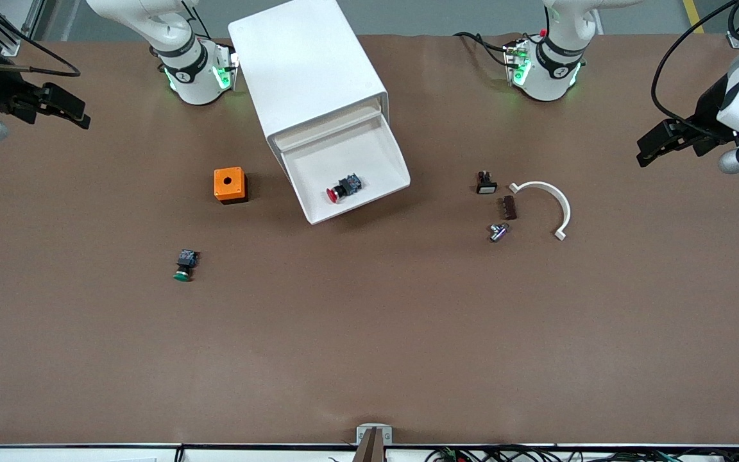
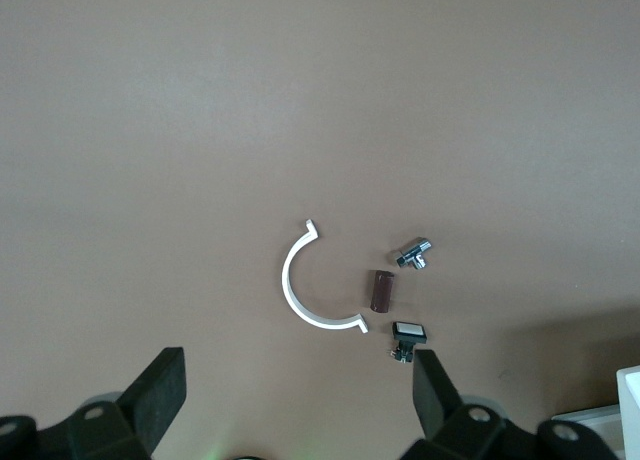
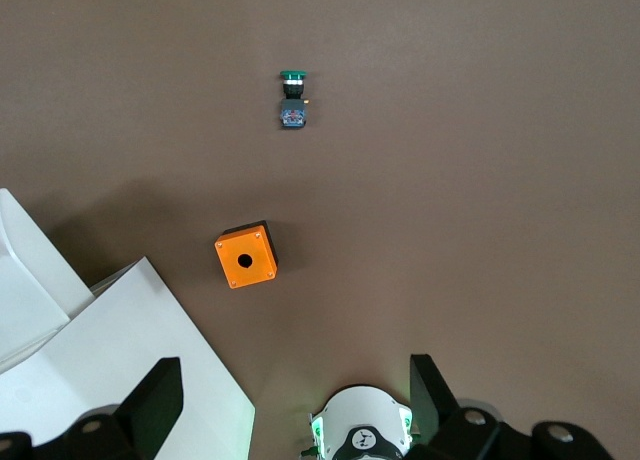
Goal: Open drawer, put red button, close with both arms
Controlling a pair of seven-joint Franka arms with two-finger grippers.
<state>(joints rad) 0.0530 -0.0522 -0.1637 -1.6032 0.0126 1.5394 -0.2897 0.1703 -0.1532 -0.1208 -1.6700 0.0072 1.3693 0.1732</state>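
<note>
Front view, scanned across: right gripper [image 1: 65,109] hung high over the table edge at the right arm's end, fingers spread, nothing between them. Orange box with a hole [image 1: 230,185] and green-capped button [image 1: 184,265] sat on the brown table [image 1: 369,346], well apart from those fingers. White cabinet [image 1: 308,64] stood mid-table, skewed, with the drawer [image 1: 379,138] pulled out; the red button [image 1: 342,188] lay on its side inside the tray, well apart from both sets of fingers. Toward the left arm's end: small white-capped switch [image 1: 485,183], dark brown block [image 1: 509,208], metal fitting [image 1: 498,231], white curved clip [image 1: 549,202]. Left gripper [image 1: 664,142] hovered over that end's edge, fingers also spread and empty.

Right wrist view: fingers [image 3: 150,405] wide apart, orange box [image 3: 245,257] between them but far below. Left wrist view: fingers [image 2: 155,395] likewise wide, clip [image 2: 300,290] in the gap far below.

Judgement: placing looked done, only closing remained. Risks: cabinet sat angled and looked light, so an off-axis push on the drawer front could slide or rotate the whole box instead of shutting the tray; one arm probably had to brace it. A hard shove could jolt the button around or jam the tray askew.
</note>
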